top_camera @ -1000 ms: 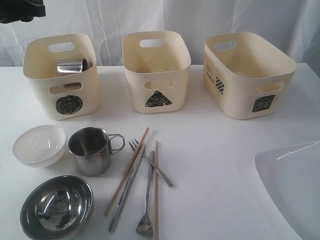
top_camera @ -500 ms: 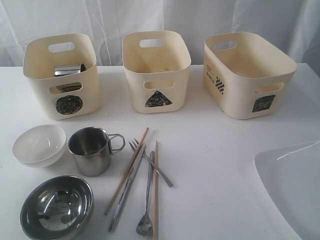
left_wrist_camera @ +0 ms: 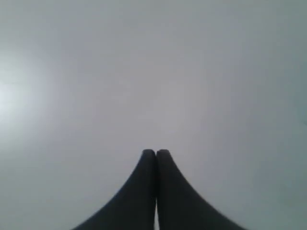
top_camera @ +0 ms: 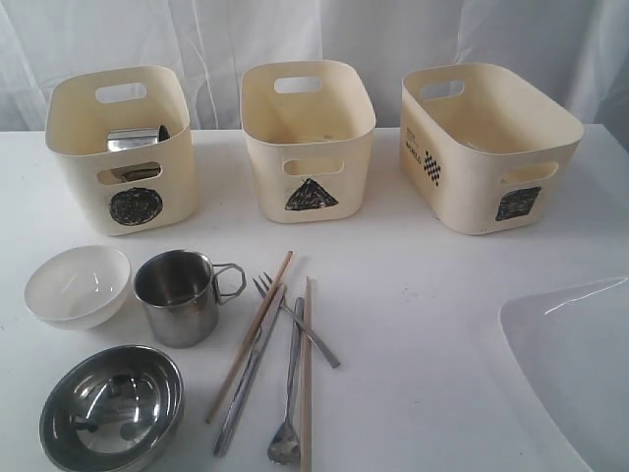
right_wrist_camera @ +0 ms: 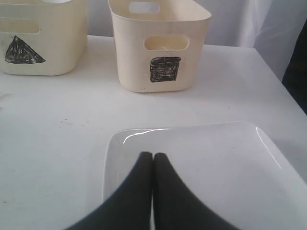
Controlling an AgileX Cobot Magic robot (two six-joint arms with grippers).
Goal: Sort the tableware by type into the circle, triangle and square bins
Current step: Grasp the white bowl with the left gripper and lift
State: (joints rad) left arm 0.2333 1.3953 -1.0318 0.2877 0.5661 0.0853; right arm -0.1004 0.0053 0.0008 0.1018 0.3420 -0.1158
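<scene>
The relation that counts is on the right. The right gripper [right_wrist_camera: 153, 154] hangs just above the near edge of the large white plate [right_wrist_camera: 216, 163]. The square bin [right_wrist_camera: 129, 57] stands straight ahead past the plate's far rim, with a strip of bare surface [right_wrist_camera: 57, 134] between them. The jaws are pressed together with nothing between them. The plate lies flat, so I judge that any hold must come at its rim (and the jaws must part first).

The left gripper [left_wrist_camera: 156, 152] is likewise closed tight and empty. Its wrist view shows only a blank pale field, so I cannot tell where it hangs.

The exterior view shows neither arm, but it gives what the wrist views lack. The circle bin [top_camera: 79, 187] holds a steel mug [top_camera: 136, 138], and the triangle bin [top_camera: 265, 167] stands in the middle. On the left of the surface sit the white bowl [top_camera: 77, 283], a second steel mug [top_camera: 179, 297] and the steel bowl [top_camera: 111, 405]. That is the left arm's side, so they are probably its work.

Just beside them lie the chopsticks [top_camera: 249, 337], fork [top_camera: 298, 324], knife [top_camera: 246, 388] and spoon [top_camera: 290, 383]. Their long axes run roughly from the near side of that view toward the bins. They are fanned and overlapping, in front of the triangle bin.
</scene>
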